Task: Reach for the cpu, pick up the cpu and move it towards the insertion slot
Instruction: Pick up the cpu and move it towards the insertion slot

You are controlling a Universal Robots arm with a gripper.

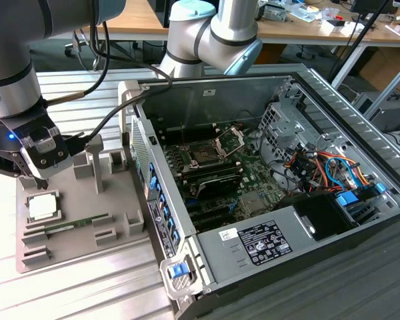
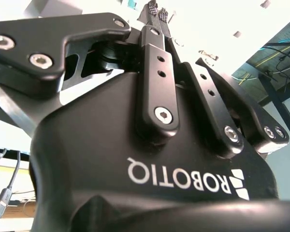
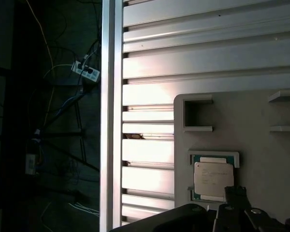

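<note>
Start at the claw [image 1: 39, 179], poised low at the exterior view's left, just above the cpu [image 1: 43, 206] and seemingly not touching it. Closed; apparently carrying nothing. Find the cpu lying flat, pale face up, seated in a shallow square nest of the grey holder [image 1: 77, 200]. In the first wrist view, see the same chip [image 3: 212, 179] with its greenish rim, close under the black body of the claw. Note, just beside the cpu on the same holder, the long green memory stick [image 1: 77, 225], laid in its own groove and apart from the chip. Beneath all that, the ribbed metal worktop [image 1: 73, 293].

Judged as the reaching step: close over the cpu, not yet gripping, nothing lifted. Calls for squaring up over the chip, opening, and closing on opposite edges, clear of the nest's low walls and without tipping it, given so little edge to hold.

Farther off, toward the exterior view's right, look into the open computer case [image 1: 207, 93] for the insertion slot [image 1: 205, 155]: dark and square within a shiny frame, bracket [image 1: 230, 139] swung up, well apart from the cpu. Behind the case, the pale joints of the arm [image 1: 213, 27]; beyond those, a wooden desk [image 1: 137, 20] strewn with clutter.
</note>
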